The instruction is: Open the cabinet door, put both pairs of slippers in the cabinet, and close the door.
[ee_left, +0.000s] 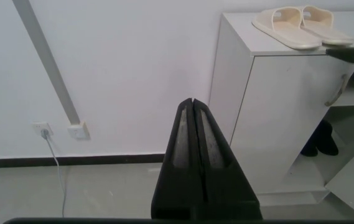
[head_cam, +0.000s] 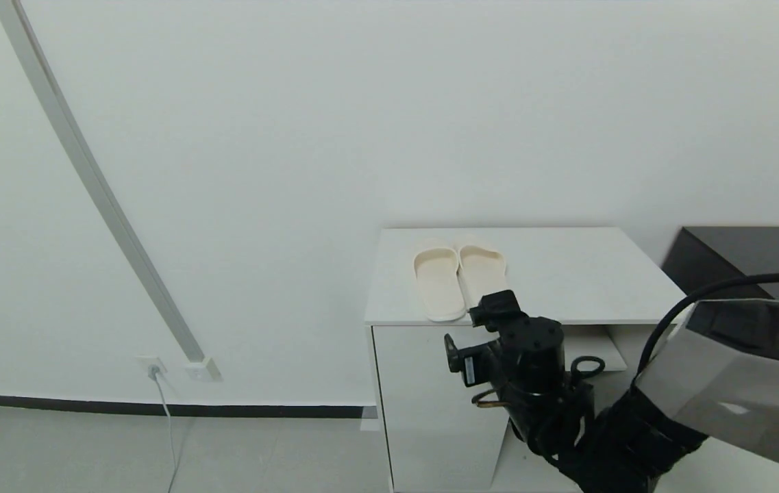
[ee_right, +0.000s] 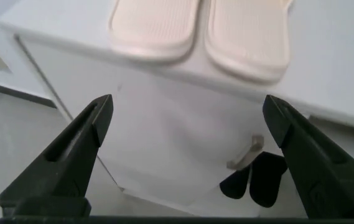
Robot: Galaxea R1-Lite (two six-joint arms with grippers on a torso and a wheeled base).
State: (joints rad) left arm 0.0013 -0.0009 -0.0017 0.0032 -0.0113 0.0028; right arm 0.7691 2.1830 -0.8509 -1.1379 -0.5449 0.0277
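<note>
A cream pair of slippers lies on top of the white cabinet, near its front left edge. The cabinet's left door panel with a grey metal handle is shut; the right side stands open. Inside it, low down, sits a dark pair of slippers. My right gripper is open, just in front of the cabinet's front edge below the cream slippers. My left gripper is shut and empty, well left of the cabinet.
A wall socket with a plugged cable and a slanted grey strip are on the wall to the left. A dark surface stands right of the cabinet. Bare floor lies left of it.
</note>
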